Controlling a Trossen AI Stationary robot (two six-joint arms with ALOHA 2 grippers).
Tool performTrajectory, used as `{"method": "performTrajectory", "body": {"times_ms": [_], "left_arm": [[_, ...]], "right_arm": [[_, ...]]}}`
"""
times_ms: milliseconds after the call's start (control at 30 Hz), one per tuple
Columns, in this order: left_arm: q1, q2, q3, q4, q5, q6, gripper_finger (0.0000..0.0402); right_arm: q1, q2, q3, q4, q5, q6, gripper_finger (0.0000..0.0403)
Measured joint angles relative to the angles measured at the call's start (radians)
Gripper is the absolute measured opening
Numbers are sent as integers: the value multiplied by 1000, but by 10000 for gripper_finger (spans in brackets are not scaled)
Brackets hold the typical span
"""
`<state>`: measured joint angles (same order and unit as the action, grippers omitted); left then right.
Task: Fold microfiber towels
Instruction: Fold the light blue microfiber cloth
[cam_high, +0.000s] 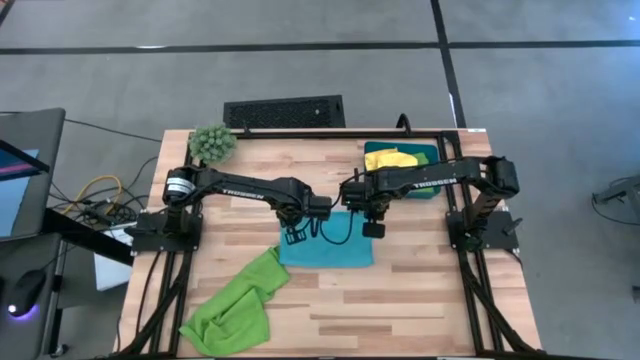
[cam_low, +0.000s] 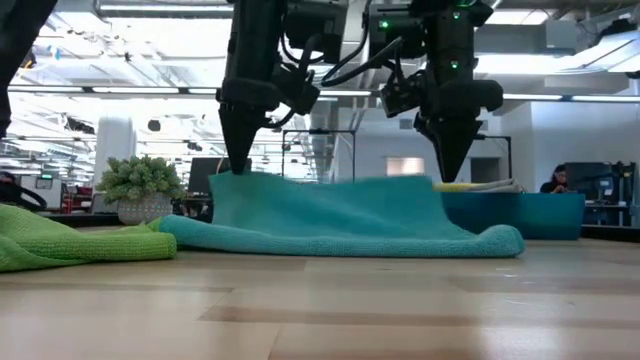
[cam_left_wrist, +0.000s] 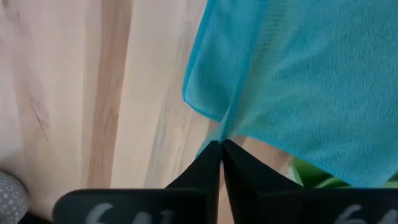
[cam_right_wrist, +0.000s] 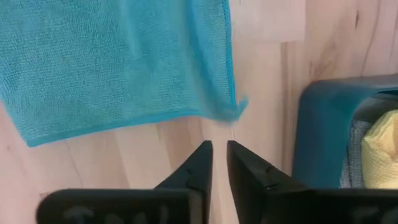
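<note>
The teal towel (cam_high: 326, 250) sits mid-table, its far edge lifted. The left gripper (cam_left_wrist: 220, 148) is pinched tight on its 10 o'clock corner, while the right gripper (cam_right_wrist: 219, 146), fingers slightly apart, hovers at the 2 o'clock corner. A green towel (cam_high: 235, 305) lies crumpled at 7 o'clock; the bin (cam_high: 425, 190) with a yellow towel (cam_high: 392, 159) is at 1 o'clock.

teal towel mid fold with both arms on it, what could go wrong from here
The left gripper pinches only a thin bit of the teal towel at its corner, so the cloth could slip out mid-lift. The right gripper has its jaws slightly apart just off the other corner; if it closes there it may miss, and the fold would go up lopsided. The lime green towel touches the teal one and could get dragged along.
</note>
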<state>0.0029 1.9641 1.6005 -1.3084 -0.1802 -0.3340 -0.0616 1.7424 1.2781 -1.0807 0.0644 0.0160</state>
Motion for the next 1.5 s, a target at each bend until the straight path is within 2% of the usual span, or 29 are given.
{"method": "performTrajectory", "body": {"times_ms": [133,367,567,700,833,1000,1100,1300,1400,1500], "left_arm": [[0,0,0,-2,-6,1,45],[0,0,0,-12,11,32,121],[-13,-62,8,-114,-19,-105,150],[-67,-153,8,-159,-89,-227,152],[-160,-234,-9,-141,-120,-353,152],[-283,-250,-28,-114,-120,-498,152],[-347,-245,-35,-116,-122,-554,152],[-424,-243,-35,-125,-142,-667,153],[-444,-243,-35,-134,-146,-696,153],[-454,-243,-35,-131,-146,-708,153]], "right_arm": [[0,0,0,5,0,-1,94],[1,-1,0,0,12,-22,173],[2,-72,0,-48,17,-25,214],[58,-175,-13,-9,16,-78,221],[154,-285,-107,87,16,-128,220],[299,-384,-230,227,14,-56,217],[399,-401,-274,343,45,-49,217],[568,-319,-325,436,224,-130,215],[603,-244,-346,495,290,-177,215],[610,-165,-359,540,299,-207,215]]}}
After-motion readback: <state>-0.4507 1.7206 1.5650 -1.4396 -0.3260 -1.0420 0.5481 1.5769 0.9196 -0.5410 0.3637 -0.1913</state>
